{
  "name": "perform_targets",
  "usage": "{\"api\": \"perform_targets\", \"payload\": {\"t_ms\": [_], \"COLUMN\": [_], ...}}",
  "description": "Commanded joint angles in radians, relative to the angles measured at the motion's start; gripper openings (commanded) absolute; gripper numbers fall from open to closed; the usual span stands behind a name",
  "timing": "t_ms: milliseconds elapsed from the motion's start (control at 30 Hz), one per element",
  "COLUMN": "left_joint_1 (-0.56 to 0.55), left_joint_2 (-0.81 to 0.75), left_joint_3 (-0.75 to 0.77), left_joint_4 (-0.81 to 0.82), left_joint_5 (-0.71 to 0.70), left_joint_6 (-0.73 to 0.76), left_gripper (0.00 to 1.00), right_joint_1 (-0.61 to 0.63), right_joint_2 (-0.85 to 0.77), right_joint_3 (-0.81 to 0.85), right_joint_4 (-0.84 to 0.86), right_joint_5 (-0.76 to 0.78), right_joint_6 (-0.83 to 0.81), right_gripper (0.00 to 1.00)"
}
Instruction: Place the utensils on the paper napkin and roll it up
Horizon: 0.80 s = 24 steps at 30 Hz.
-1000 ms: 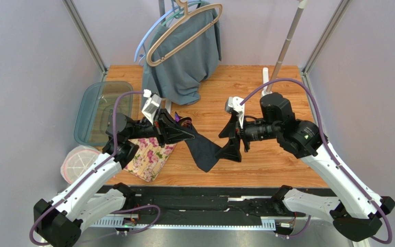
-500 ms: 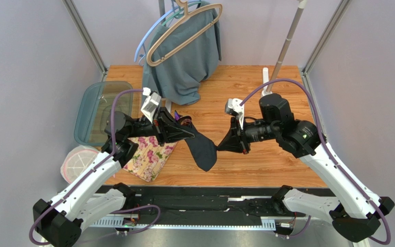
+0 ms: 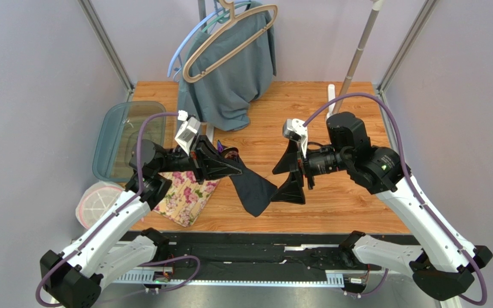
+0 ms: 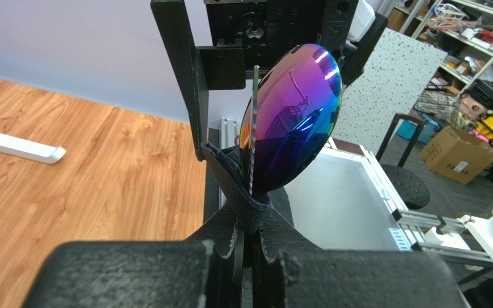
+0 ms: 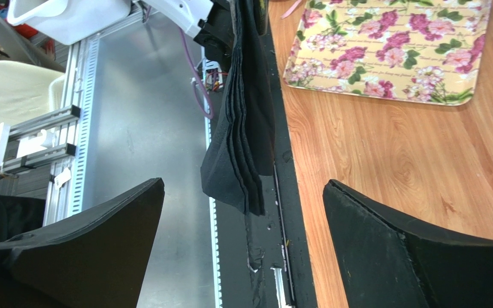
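Observation:
My left gripper (image 3: 233, 168) is shut on the folded black paper napkin (image 3: 253, 188), which hangs down and to the right above the table. In the left wrist view the napkin (image 4: 239, 189) wraps the neck of an iridescent spoon (image 4: 294, 119), with a thin second utensil edge (image 4: 253, 128) beside it, all pinched in the left gripper (image 4: 253, 231). A purple glint of the utensils (image 3: 230, 153) shows behind the fingers. My right gripper (image 3: 286, 173) is open and empty, just right of the napkin's hanging end; in its own view the right gripper (image 5: 244, 186) frames the napkin (image 5: 242, 128).
The floral mat (image 3: 188, 192) lies under the left arm at the table's front left, also in the right wrist view (image 5: 390, 45). A grey-teal garment (image 3: 230, 77) hangs on hangers at the back. A clear tub (image 3: 124, 138) and round white container (image 3: 98, 200) sit off the left edge.
The right gripper was open, closed at the napkin's hanging end half a second ago, and is now open again, slightly back. The left gripper has stayed put.

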Motion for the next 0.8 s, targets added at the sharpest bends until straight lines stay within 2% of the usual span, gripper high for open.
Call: {"api": "perform_targets", "payload": {"t_ms": [0, 300, 433, 533, 600, 633, 767], "left_joint_1": [-0.001, -0.037, -0.042, -0.042, -0.042, -0.042, -0.042], "left_joint_2": [-0.013, -0.028, -0.028, -0.024, -0.022, -0.020, -0.017], "left_joint_3": [0.010, 0.027, 0.036, 0.052, 0.058, 0.064, 0.079], "left_joint_4": [0.120, 0.139, 0.139, 0.140, 0.136, 0.133, 0.122], "left_joint_5": [0.031, 0.062, 0.056, 0.051, 0.047, 0.047, 0.038], "left_joint_6": [-0.041, -0.058, -0.057, -0.063, -0.068, -0.068, -0.062], "left_gripper": [0.00, 0.00, 0.00, 0.00, 0.00, 0.00, 0.00], "right_joint_1": [-0.003, -0.002, -0.002, 0.000, 0.001, 0.001, 0.012], "right_joint_2": [0.002, 0.022, 0.023, 0.020, 0.016, 0.014, 0.003], "right_joint_3": [0.008, -0.027, -0.032, -0.044, -0.050, -0.050, -0.058], "right_joint_4": [0.005, 0.048, 0.052, 0.042, 0.049, 0.055, 0.065], "right_joint_5": [-0.069, -0.170, -0.205, -0.204, -0.220, -0.231, -0.270], "right_joint_6": [-0.019, 0.004, 0.012, 0.013, 0.016, 0.027, 0.021], "right_gripper": [0.99, 0.96, 0.82, 0.87, 0.83, 0.74, 0.61]}}
